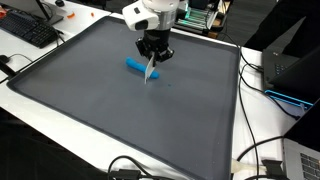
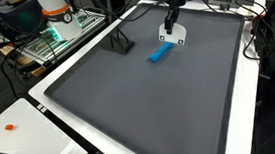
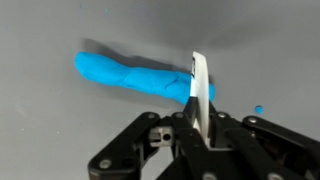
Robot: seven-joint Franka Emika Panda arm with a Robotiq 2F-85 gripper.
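- A keyboard [image 1: 30, 30] was seen beyond the left rim of the dark mat [image 1: 90, 120] in an exterior view, well apart from the arm.
- The blue roll [image 3: 130, 76] was laid flat on the mat, lengthwise across the wrist view. In both exterior views it was found toward the mat's far side, with bare mat left on every side of it.
- A thin white blade [image 3: 199, 88] was set on edge across the roll's right end, touching it (probably so that the narrow edge, not the flat face, met the soft roll).
- The gripper [image 3: 198, 128] was closed tight on the white blade, which was pinched by its flat faces and carried upright.
- A small blue crumb [image 3: 259, 109] was noted to the right of the blade, apart from the roll.
- Cables [image 1: 255, 150] were draped past the mat's right rim, so that side was judged the tightest for any sweep.
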